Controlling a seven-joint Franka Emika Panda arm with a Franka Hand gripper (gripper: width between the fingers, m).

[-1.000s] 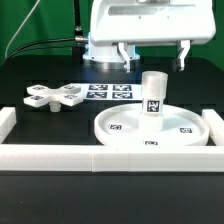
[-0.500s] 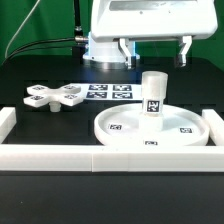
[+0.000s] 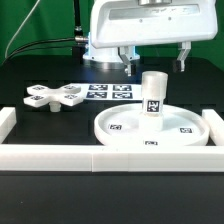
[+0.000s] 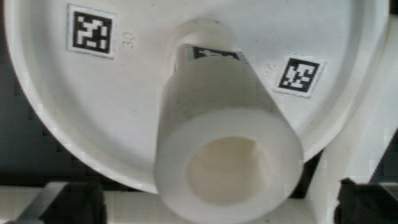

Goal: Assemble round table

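1. While the gripper [image 3: 154, 58] hangs above the leg, its two fingers [image 3: 125, 56] are spread wide apart and hold nothing. One finger shows to each side above the leg's upper end, and neither touches it.
2. The short cylinder leg [image 3: 153, 93] stands upright on the disc top [image 3: 140, 128], near the disc's middle. A black-and-white square tag on the leg's side faces the exterior camera.
3. The disc top lies flat on the black table [image 3: 30, 75] with its raised rim upward. Small square tags show on its floor.
4. The white border rail [image 3: 100, 157] runs across the table, just in front of the disc top. Further rail pieces stand at the exterior view's left and right.
5. The cross-shaped base [image 3: 55, 97] stands on its short central stub at the exterior view's left, apart from the disc top, with a tag on each visible arm.
6. The marker board [image 3: 108, 92] lies flat behind the disc top, just beside the base's nearest arm. Whether the two touch cannot be told.
7. From the wrist view, the leg [image 4: 222, 150] is seen end-on, and that end is hollow. The disc top [image 4: 143, 90] spreads beneath it, with one tag on each side of the leg.
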